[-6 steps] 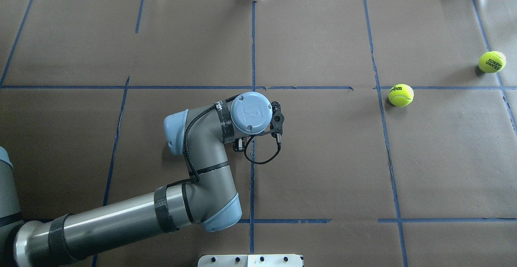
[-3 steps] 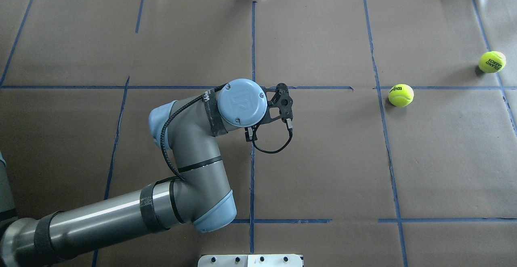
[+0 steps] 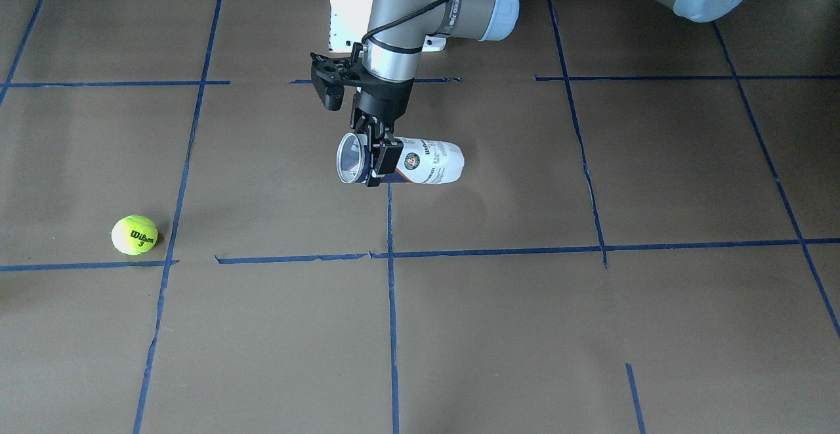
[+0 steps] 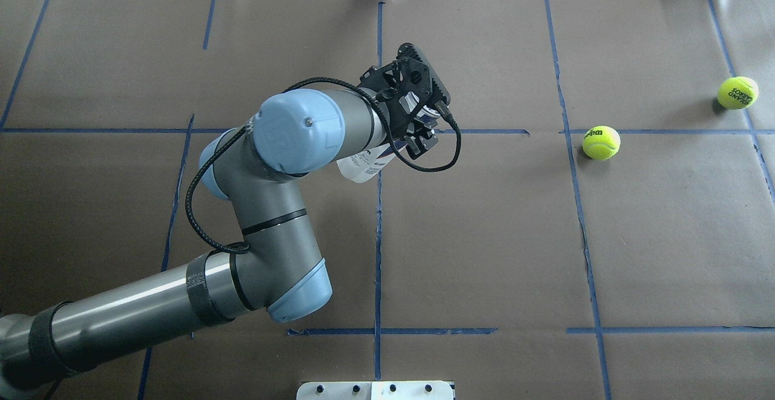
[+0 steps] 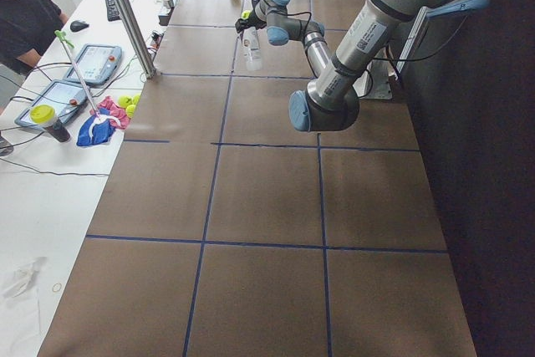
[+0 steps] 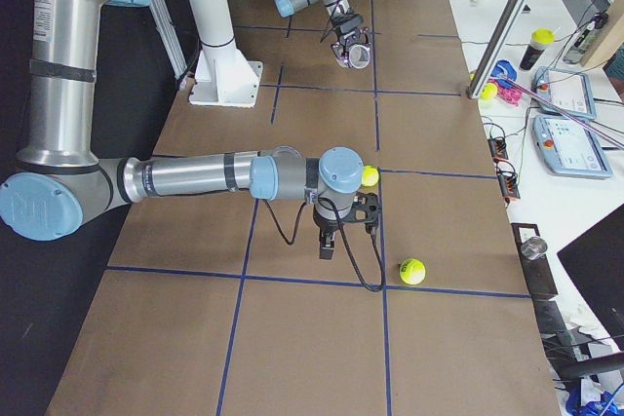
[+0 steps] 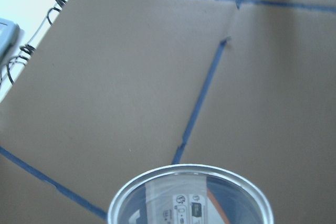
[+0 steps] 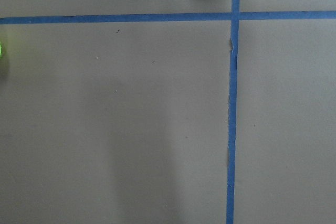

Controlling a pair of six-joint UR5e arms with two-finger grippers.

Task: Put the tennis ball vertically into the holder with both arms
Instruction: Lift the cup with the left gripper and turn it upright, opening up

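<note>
Clear plastic holder [image 3: 428, 161], empty, held horizontal by left claw [image 3: 380, 163]

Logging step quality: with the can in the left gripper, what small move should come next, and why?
Probably tilt the Wilson can so its open end faces up: the left gripper holds it sideways near the rim, and no ball is inside.

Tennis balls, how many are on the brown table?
2. One ball lies by a blue tape crossing on the robot's right; the other ball sits farther right, near the table's end. The left arm may hide more.
</note>
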